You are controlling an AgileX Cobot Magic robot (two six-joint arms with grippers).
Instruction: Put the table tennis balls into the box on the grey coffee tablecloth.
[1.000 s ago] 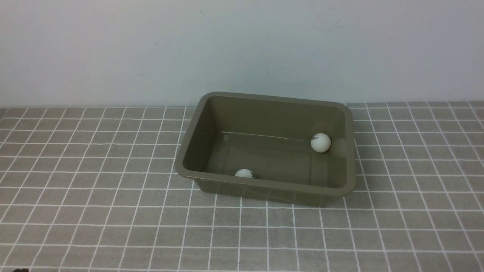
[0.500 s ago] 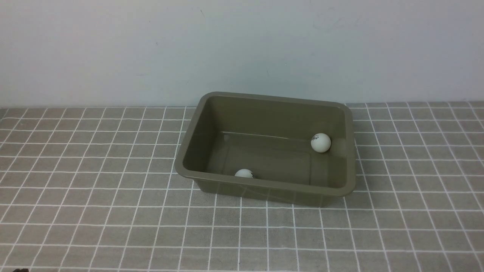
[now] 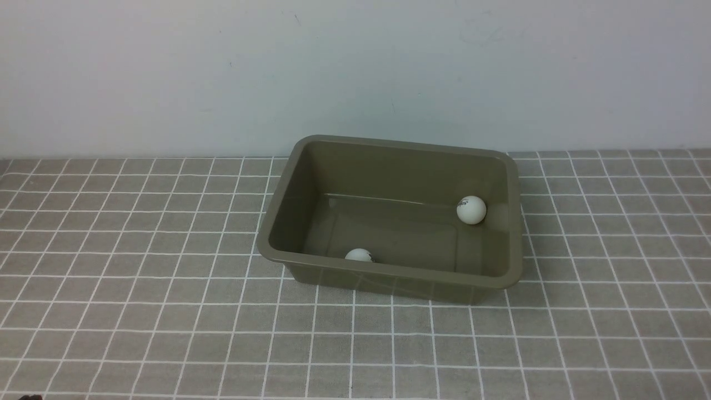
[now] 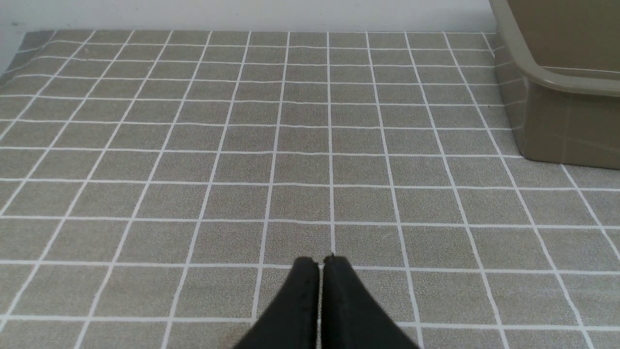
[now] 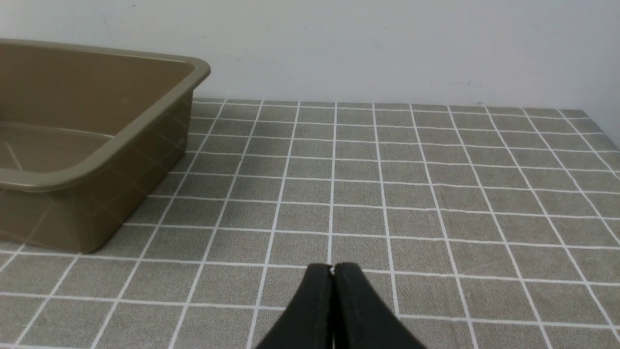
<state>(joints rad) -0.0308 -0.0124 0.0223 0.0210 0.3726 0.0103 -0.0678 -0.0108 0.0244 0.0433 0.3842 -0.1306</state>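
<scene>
The olive-green box stands on the grey coffee tablecloth near the back wall. Two white table tennis balls lie inside it: one at the far right corner, one against the near wall, half hidden by the rim. My left gripper is shut and empty, low over the cloth, well to the left of the box. My right gripper is shut and empty over the cloth, to the right of the box. Only the tip of my left gripper shows in the front view.
A pale wall runs behind the cloth. The cloth's left edge and right edge show in the wrist views. The dark tip of my left gripper shows at the front view's bottom left corner.
</scene>
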